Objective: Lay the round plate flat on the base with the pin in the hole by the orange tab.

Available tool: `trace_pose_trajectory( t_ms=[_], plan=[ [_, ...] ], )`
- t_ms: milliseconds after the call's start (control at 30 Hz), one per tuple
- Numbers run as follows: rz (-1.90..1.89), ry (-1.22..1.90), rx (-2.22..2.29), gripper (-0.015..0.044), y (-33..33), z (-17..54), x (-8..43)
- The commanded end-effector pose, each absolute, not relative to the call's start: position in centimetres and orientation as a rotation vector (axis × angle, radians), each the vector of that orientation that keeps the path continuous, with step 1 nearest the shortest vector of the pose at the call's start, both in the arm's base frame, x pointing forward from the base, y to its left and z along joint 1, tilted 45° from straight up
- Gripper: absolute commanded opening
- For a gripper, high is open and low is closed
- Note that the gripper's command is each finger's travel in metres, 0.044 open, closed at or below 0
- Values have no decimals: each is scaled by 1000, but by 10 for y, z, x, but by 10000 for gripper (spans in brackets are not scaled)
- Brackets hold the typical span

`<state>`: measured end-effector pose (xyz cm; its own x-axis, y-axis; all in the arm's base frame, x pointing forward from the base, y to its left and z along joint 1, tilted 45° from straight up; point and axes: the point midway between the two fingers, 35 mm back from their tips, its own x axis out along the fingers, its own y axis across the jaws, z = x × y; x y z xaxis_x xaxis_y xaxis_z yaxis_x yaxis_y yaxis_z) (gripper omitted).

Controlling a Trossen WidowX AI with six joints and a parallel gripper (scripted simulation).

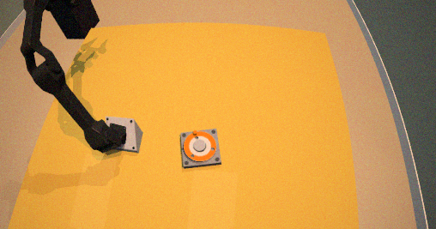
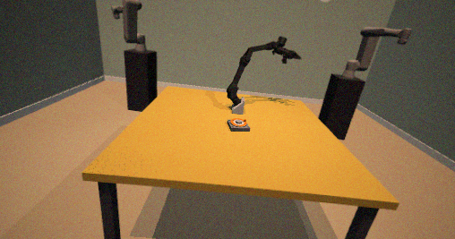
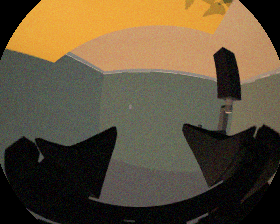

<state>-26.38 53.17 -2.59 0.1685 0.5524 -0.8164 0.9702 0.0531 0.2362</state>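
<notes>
Plate (image 1: 199,146) on the grey base (image 1: 214,159), mid-table (image 2: 188,153); orange tab (image 1: 195,132) at its far edge. Pin and hole too small to resolve. Gripper (image 2: 287,55) raised well above, jaws spread, holding nothing; fingers dark, their tips indistinct.

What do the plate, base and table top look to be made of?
Round plate: matte orange with a white band inside, likely plastic or painted; its grey centre is the post. Base: dull grey square with dark corner dots like screws, possibly metal, unsure. Table top: uniform matte yellow, no grain or gloss, perhaps laminate or paint. Too small to confirm more.
</notes>
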Motion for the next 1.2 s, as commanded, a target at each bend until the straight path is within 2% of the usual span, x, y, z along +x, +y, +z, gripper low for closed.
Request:
trace_pose_trajectory(
  t_ms=[0,133,300,467,567,767,833,1033,1100,1167],
  plan=[
    [-646,1481,1625,374,532,-26,-260],
    [-955,1251,1930,269,540,-28,-180],
    [-1165,1036,2156,137,538,-28,-121],
    [-1480,547,2547,6,517,-27,-20],
    [-1553,377,2656,0,506,-27,8],
    [-1713,-305,2993,0,460,-24,96],
    [-1722,-416,3035,0,452,-23,107],
    [-1638,-1309,3265,0,385,-18,179],
    [-1604,-1440,3283,0,375,-17,187],
    [-1471,-1819,3311,0,346,-14,207]
  ],
)
